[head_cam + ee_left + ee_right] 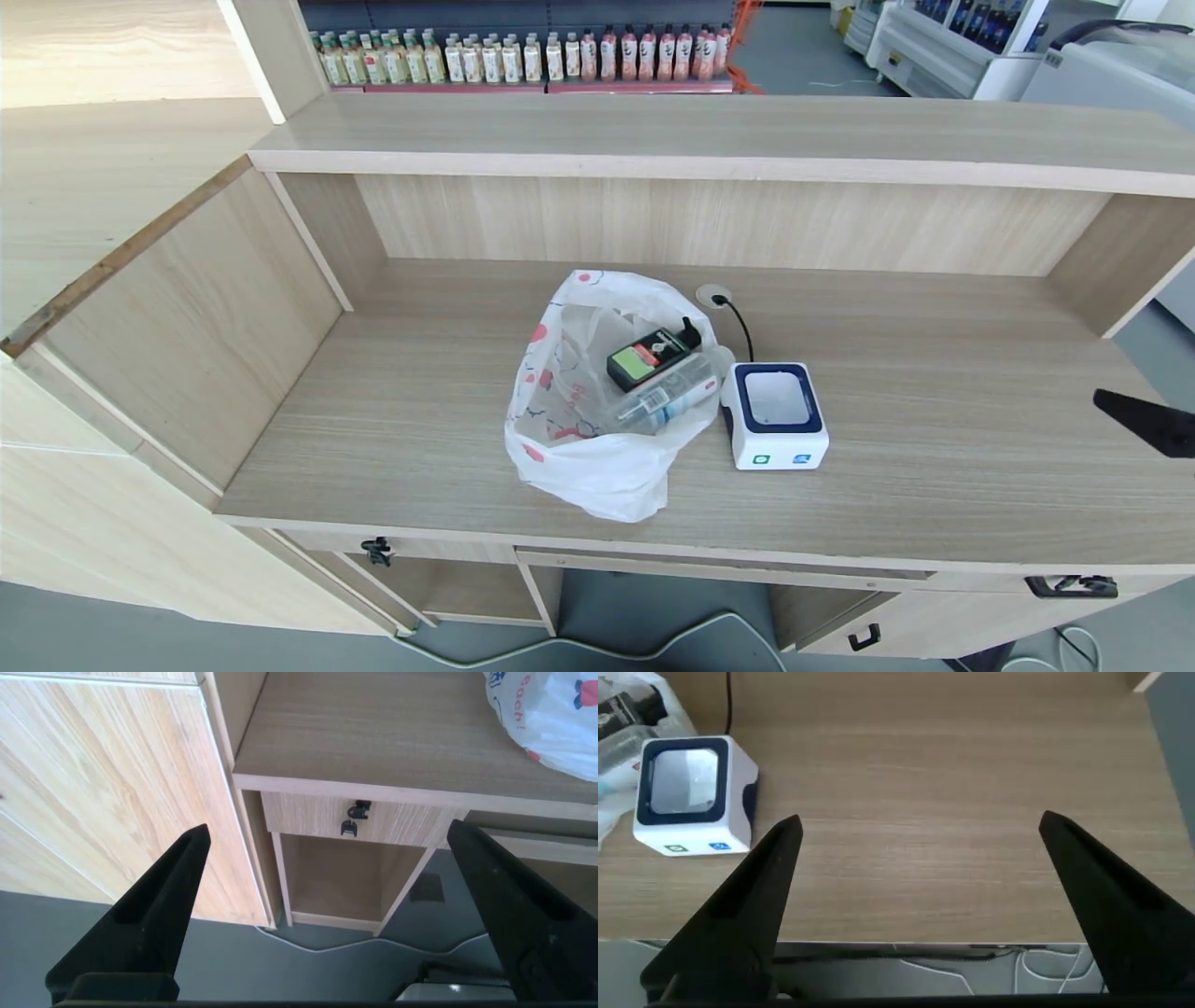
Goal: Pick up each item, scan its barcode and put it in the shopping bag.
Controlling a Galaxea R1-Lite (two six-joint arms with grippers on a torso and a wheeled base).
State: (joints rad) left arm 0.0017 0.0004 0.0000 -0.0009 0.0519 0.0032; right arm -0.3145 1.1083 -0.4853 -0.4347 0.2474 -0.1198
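A white shopping bag (597,411) with red print lies open on the wooden counter (934,392). Inside it are a black bottle with a green label (649,358) and a clear bottle (674,392). A white and blue barcode scanner (777,414) stands right of the bag and appears again as the scanner (687,791) in the right wrist view. My right gripper (920,915) is open, held above the counter's front edge to the scanner's right; one finger tip (1144,420) shows at the far right. My left gripper (327,924) is open, low in front of the counter's left end, with the bag's corner (551,719) above.
A raised back shelf and side walls enclose the counter. A cable (738,322) runs from a grommet to the scanner. Below the counter are a drawer with a key (355,817) and open cubbies. Bottle shelves (523,56) stand far behind.
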